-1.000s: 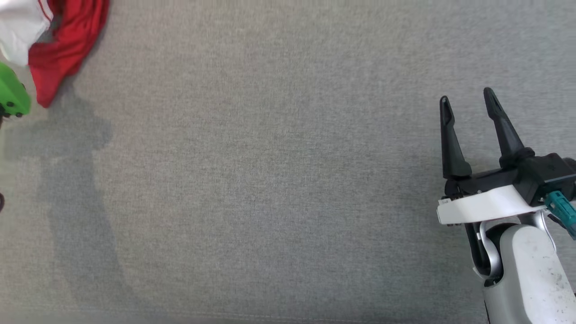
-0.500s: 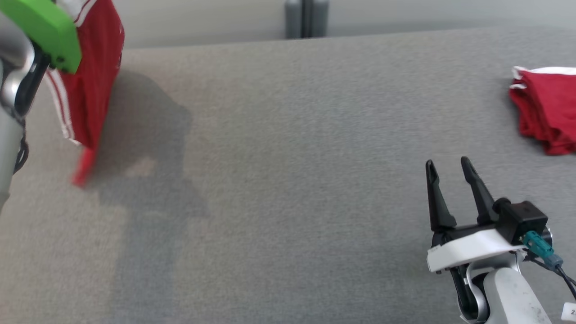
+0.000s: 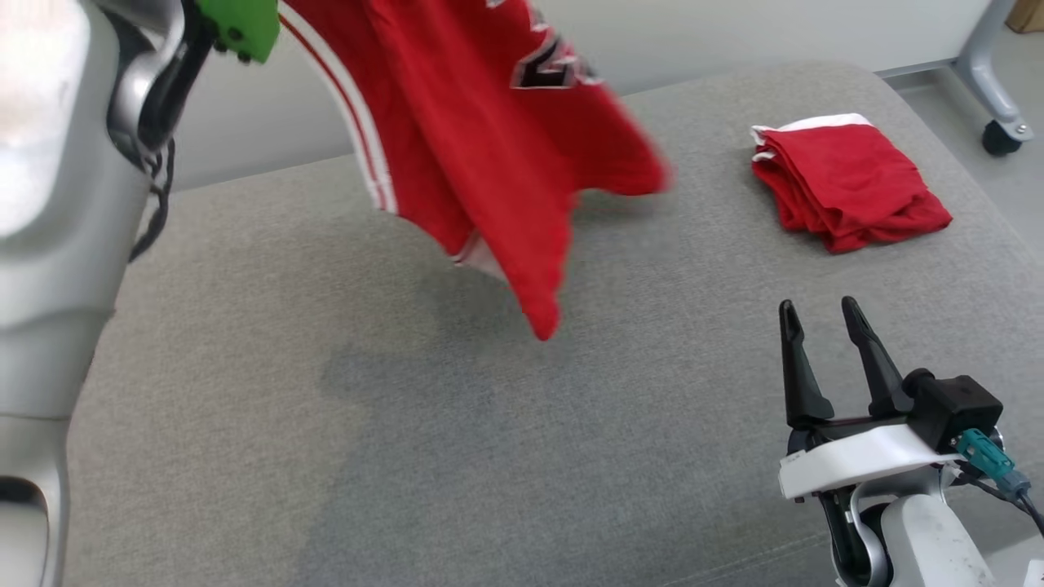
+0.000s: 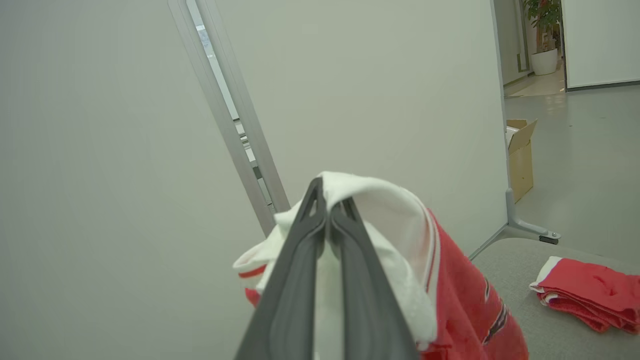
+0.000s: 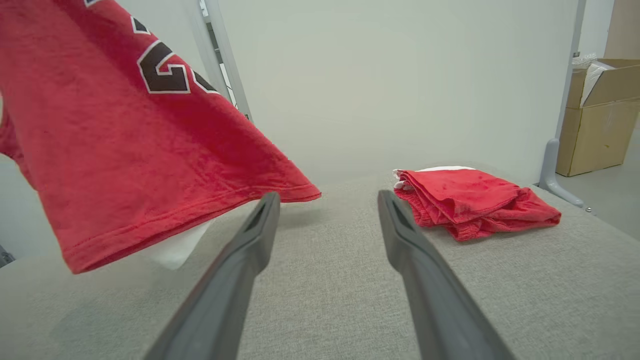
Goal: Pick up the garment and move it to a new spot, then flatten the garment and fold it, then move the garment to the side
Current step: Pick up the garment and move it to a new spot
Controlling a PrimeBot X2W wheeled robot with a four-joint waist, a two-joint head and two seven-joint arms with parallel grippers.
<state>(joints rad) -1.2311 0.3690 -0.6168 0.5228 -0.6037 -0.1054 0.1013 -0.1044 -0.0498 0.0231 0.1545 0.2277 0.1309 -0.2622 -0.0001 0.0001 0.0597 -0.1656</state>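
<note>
Left gripper [image 4: 327, 200]: jaws clamped together on the white collar end of the red garment [image 3: 489, 139]; in the left wrist view the fabric is bunched over both fingertips. Garment is airborne. It hangs from that grip at the upper left of the head view and drapes down and rightward, with its long axis on a slant from the grip to a pointed lower corner. That corner sits above the middle of the grey padded worktop [image 3: 245, 424], not touching as far as I can judge, with a shadow underneath. Its right edge is blurred. Right gripper [image 3: 816, 306] is empty, jaws spread wide, low at the near right and well apart from the hanging corner. In the right wrist view the bottom hem is up and to the left of its fingers, near but clear of them. So the free hem lies left and ahead of the right arm, which is the nearer one; the left is busy holding the top. Folded red pile [image 3: 848, 183] sits at the far right of the worktop, beyond the right gripper, so the room for laying down is centre-left. My read: carry step. Next call is lowering the garment onto the centre and getting the right jaws on the hem to spread it. Risk is that it lands bunched.
</note>
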